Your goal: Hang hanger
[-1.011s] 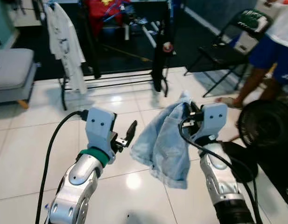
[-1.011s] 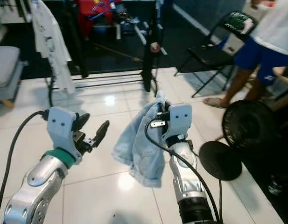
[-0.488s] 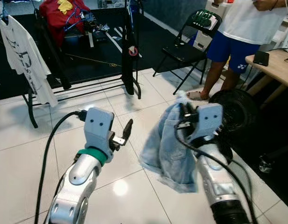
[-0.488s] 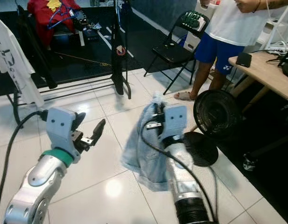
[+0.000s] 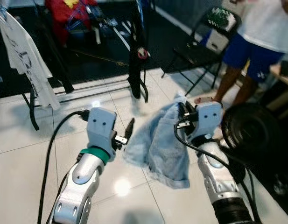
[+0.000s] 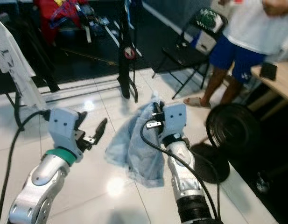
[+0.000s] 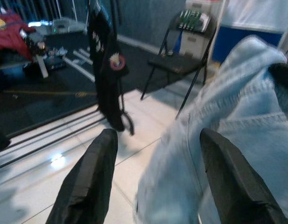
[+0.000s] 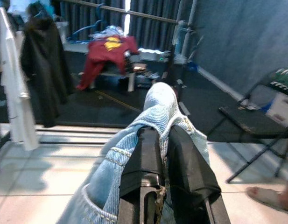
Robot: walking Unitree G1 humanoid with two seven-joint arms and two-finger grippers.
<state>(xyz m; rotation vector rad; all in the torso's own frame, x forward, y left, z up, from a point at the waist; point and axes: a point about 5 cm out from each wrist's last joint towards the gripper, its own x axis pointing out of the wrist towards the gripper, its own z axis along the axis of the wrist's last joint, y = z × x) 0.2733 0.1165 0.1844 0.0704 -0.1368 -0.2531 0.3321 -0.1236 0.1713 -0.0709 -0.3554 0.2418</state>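
Clamping the denim garment [image 5: 160,144], the right gripper [image 8: 165,154] stays raised; left gripper [image 5: 127,133] remains spread wide.

Your head camera has swung back left since half a second ago: the person [image 5: 256,42] and folding chair [image 5: 209,46] now sit nearer the frame's upper right, the fan [image 5: 256,128] is nearer the right edge, and the white shirt [image 5: 27,56] shows more fully. The denim garment [image 5: 160,140] pinched between your right gripper [image 5: 183,114] fingers now hangs closer to the left gripper [image 5: 127,133] fingertips, its hem just beside them.
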